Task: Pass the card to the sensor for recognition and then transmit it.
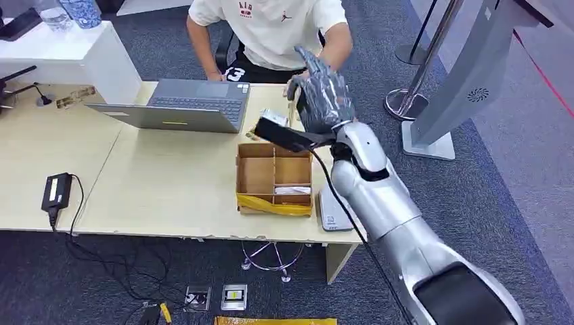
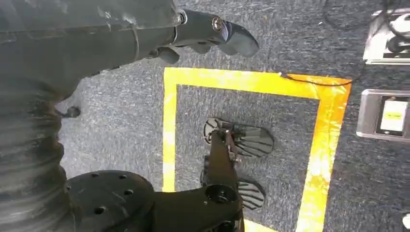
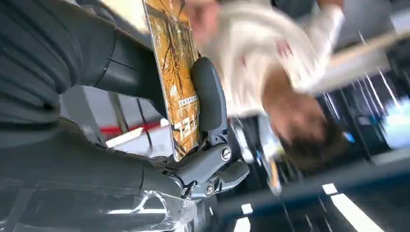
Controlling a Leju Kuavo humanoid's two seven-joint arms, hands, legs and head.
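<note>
My right hand (image 1: 323, 95) is raised over the table's far right side, toward a seated person (image 1: 271, 30). It grips a card (image 3: 176, 72) with an orange and black pattern, the thumb (image 3: 209, 96) pressed on its face. In the head view the card (image 1: 292, 110) shows as a thin tan edge beside the hand, with the person's hand (image 1: 293, 86) close to it. A flat white sensor (image 1: 330, 211) lies on the table below my forearm. My left hand (image 2: 212, 34) hangs over the carpet and holds nothing.
A cardboard box (image 1: 274, 177) with compartments and yellow tape sits mid-table. An open laptop (image 1: 183, 105) stands behind it and a black power adapter (image 1: 56, 191) lies at the left. A grey kiosk stand (image 1: 467, 74) and a stanchion base (image 1: 401, 103) are to the right.
</note>
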